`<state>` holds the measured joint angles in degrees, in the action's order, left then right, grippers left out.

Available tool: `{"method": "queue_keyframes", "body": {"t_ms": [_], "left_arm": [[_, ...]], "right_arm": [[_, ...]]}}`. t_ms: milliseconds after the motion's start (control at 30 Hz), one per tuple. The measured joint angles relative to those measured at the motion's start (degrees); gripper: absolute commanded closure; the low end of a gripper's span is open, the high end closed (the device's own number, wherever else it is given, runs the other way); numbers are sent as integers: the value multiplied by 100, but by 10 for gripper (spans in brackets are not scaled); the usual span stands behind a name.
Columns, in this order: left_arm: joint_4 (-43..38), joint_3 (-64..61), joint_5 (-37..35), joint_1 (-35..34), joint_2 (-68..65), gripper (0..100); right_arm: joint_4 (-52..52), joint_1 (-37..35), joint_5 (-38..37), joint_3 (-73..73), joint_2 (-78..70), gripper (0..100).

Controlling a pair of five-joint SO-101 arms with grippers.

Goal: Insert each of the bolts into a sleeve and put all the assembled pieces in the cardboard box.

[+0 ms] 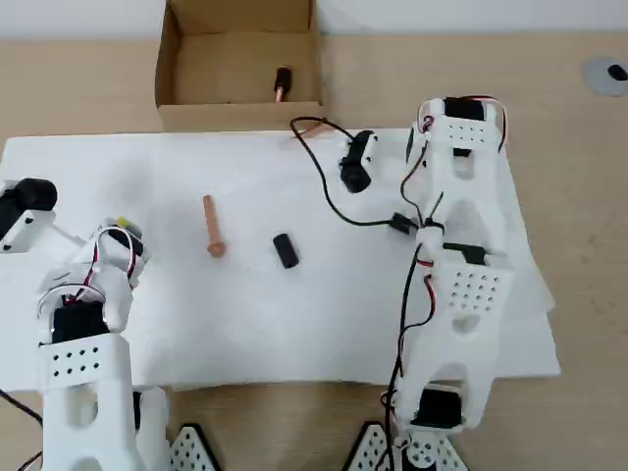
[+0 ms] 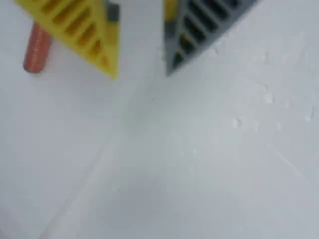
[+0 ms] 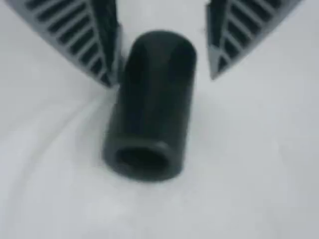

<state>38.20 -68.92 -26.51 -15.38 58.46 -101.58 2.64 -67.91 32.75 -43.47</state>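
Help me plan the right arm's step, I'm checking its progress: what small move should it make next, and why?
Probably shut the right pincer on the black sleeve. Its fingers stand open, and the sleeve lies on the white sheet between them, not yet gripped.

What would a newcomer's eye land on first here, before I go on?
Probably the black sleeve, lying on its side on the white sheet and framed between the right arm's open jaws in the right wrist view. Then the copper bolt loose mid-sheet, and the cardboard box beyond the sheet's far edge with one assembled piece already inside.
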Motion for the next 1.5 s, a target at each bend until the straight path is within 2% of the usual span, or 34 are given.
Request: {"method": "queue_keyframes", "body": {"t_ms": [167, 333, 533, 833, 1267, 1333, 1467, 1500], "left_arm": [[0, 0, 0, 0, 0, 926], [0, 0, 0, 0, 0, 926], [0, 0, 0, 0, 0, 926], [0, 0, 0, 0, 0, 926], [0, 0, 0, 0, 0, 926], [0, 0, 0, 0, 0, 926], [0, 0, 0, 0, 0, 926], [0, 0, 0, 0, 0, 926]], "right_arm": [[0, -246, 0, -9, 105, 807], [0, -563, 0, -141, 870, 807], [0, -580, 0, -668, 1310, 807], [352, -571, 0, -1371, 1284, 807], [149, -510, -9, -659, 246, 811], [114, -492, -9, -580, 202, 843], [158, -457, -9, -440, 167, 987], [167, -431, 0, -422, 158, 990]]}}
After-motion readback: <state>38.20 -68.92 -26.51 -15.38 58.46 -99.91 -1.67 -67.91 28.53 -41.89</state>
